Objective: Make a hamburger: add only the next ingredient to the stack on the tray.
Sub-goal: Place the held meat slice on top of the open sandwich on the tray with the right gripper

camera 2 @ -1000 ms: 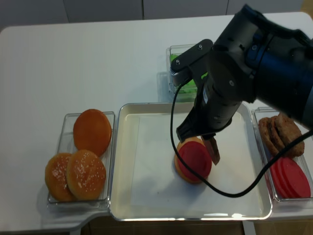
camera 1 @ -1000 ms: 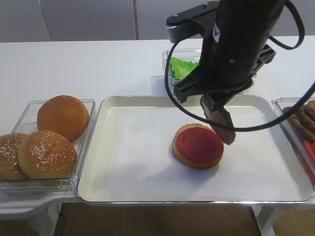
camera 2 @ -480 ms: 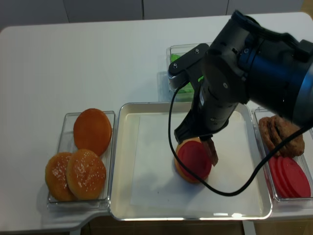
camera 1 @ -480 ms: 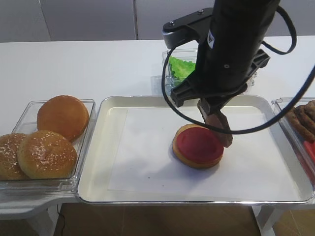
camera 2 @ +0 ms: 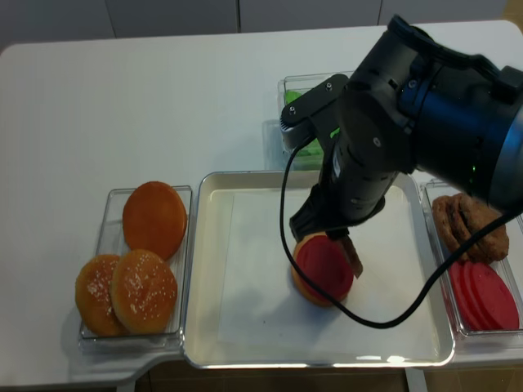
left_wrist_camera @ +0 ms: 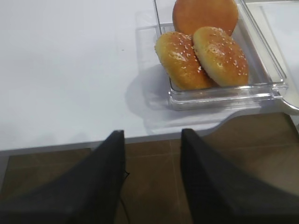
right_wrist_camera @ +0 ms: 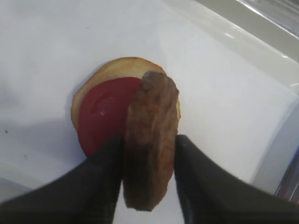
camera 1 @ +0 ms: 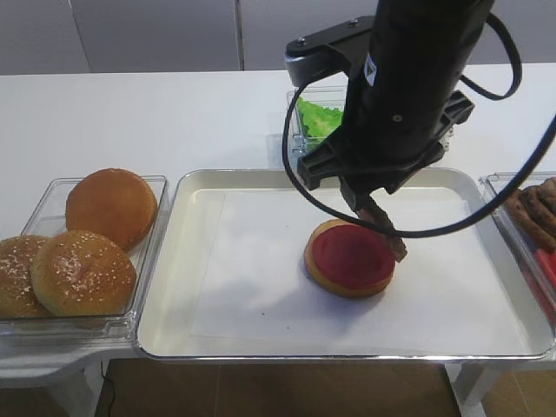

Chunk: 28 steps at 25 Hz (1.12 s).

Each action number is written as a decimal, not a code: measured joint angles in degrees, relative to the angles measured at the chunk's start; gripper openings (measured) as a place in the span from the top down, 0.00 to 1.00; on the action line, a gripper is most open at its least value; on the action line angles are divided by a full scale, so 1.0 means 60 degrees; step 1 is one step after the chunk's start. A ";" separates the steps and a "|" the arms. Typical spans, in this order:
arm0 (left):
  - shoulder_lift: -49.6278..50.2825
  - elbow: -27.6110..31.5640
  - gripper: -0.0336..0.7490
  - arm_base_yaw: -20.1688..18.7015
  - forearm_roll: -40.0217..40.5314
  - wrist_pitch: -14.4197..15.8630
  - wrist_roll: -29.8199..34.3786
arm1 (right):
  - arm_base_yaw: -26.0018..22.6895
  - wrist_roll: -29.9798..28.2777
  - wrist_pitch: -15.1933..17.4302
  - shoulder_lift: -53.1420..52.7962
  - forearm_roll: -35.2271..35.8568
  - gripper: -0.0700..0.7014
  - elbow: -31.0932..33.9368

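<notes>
Patty point(right_wrist_camera: 149, 140): dark brown, rough, held on edge between the two black fingers point(right_wrist_camera: 105, 179) of the right gripper point(right_wrist_camera: 148, 175); fingers flank it on both sides, whether still pressing or just loosened cannot be told. Far rim over the red disc of the stack point(camera 1: 350, 258), contact with it unclear; seen in the high view at the stack's right edge point(camera 1: 382, 228).

Stack: tan bun base with red slice on top, right of centre on the tray's paper liner.

Tray point(camera 1: 165, 287): cream, silver rim, at the tabletop's front edge, middle.

Left gripper point(left_wrist_camera: 152, 179): off the tabletop's front left edge, fingers apart, nothing between them.

Bun box point(camera 1: 149, 261): clear, against the tray's left edge, holding three golden buns point(camera 1: 82, 271).

Lettuce box point(camera 1: 314, 117): behind the tray's far edge.

Patties point(camera 2: 462, 224) and red slices point(camera 2: 484, 296): in a clear box right of the tray.
</notes>
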 joint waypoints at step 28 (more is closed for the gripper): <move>0.0000 0.0000 0.58 0.0000 0.0000 0.0000 0.0000 | -0.0716 -0.0570 0.0160 -0.0304 0.0956 0.23 0.0000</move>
